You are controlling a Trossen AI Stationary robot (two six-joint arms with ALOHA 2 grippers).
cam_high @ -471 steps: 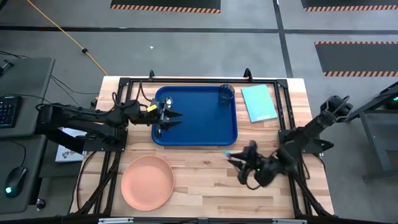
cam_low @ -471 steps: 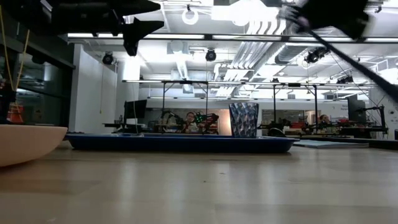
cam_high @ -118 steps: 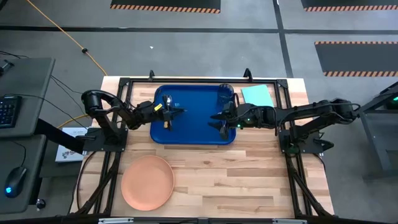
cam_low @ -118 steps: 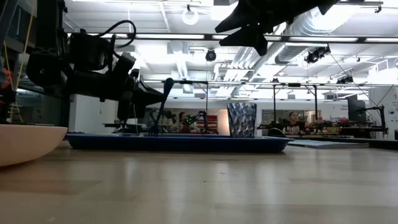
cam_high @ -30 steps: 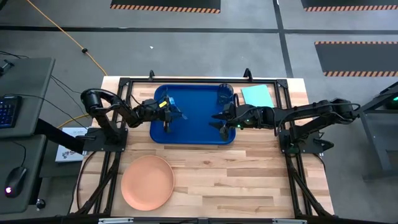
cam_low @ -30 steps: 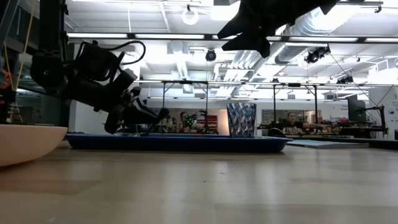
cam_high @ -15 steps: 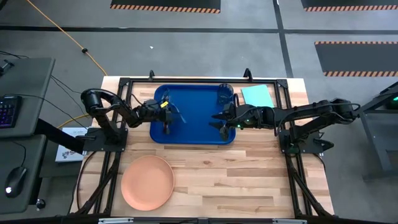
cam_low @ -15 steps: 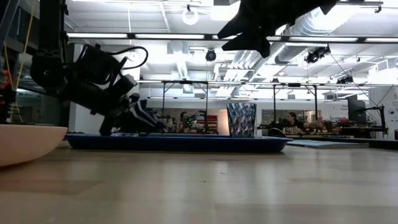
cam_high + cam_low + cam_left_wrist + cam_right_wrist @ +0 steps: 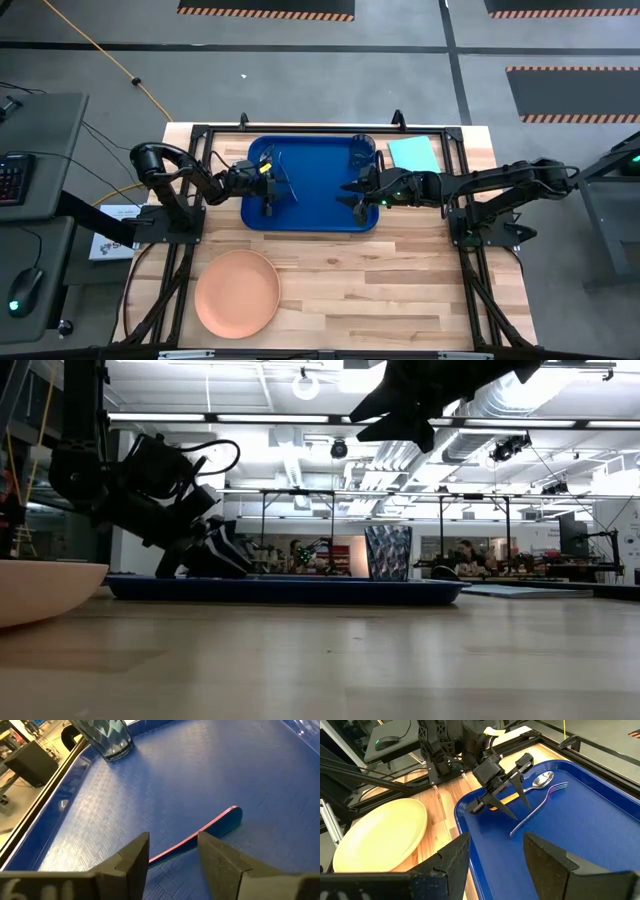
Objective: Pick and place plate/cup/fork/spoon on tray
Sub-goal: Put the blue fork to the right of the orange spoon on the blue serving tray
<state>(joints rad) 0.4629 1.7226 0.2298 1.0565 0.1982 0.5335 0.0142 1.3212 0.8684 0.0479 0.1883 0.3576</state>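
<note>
The dark-blue tray lies at the table's far middle. The teal fork lies flat on the tray's left part, its handle running out between the open fingers of my left gripper. That gripper stands low over the tray. In the right wrist view the fork lies beside the silvery spoon, also on the tray. The blue cup stands in the tray's far right corner. My right gripper is open and empty above the tray's right part. The peach plate rests on the table at the near left.
A light-teal flat sheet lies to the right of the tray at the far right. Bare wood shows near the front edge to the right of the plate. Dark frame bars run along the table's sides.
My left gripper has tipped down toward the tray's left part. The fork, slanted in the gripper a second ago, now lies flat on the tray. My right gripper has moved over the tray's right part.
</note>
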